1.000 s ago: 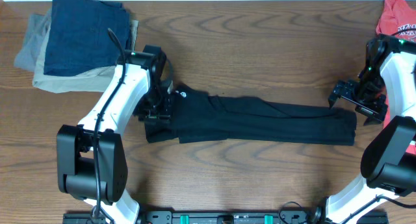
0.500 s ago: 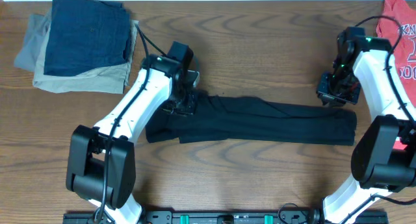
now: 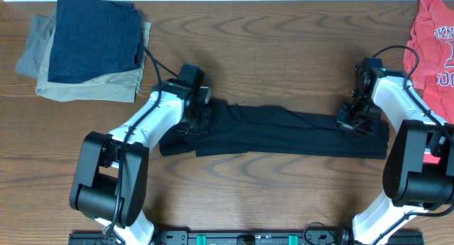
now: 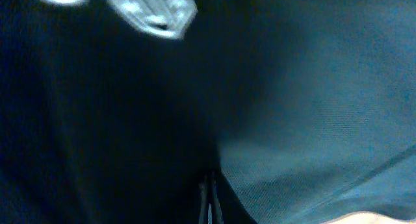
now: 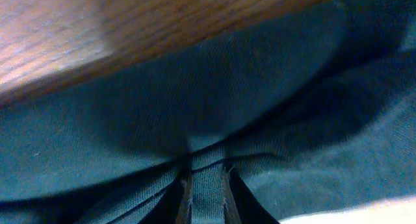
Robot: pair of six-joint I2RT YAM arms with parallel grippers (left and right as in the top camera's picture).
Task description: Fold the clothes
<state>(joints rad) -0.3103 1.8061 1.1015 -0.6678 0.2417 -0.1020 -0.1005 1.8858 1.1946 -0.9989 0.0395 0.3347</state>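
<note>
The clothes [image 3: 284, 131], a black shirt, lie as a long folded strip across the middle of the wooden table [image 3: 284, 53]. My left gripper [image 3: 195, 114] is pressed onto the strip's left end. In the left wrist view its jaws [image 4: 209, 193] are shut in dark fabric, and a white label [image 4: 153, 13] shows above them. My right gripper [image 3: 352, 117] sits on the strip's right end. In the right wrist view, black cloth [image 5: 214, 87] bunches into folds between its fingers [image 5: 185, 193], but that gripper [image 5: 205, 180] is not fully shut on the fabric.
A stack of folded navy, tan and grey garments [image 3: 89, 46] lies at the back left. A red printed t-shirt [image 3: 433, 39] lies at the back right corner, close to my right arm. Bare wood [image 5: 97, 36] borders the cloth's edge.
My left gripper shifted right along the shirt's left end and closed. My right gripper came in from beyond the right end, dropped onto the fabric and partly closed on it.
</note>
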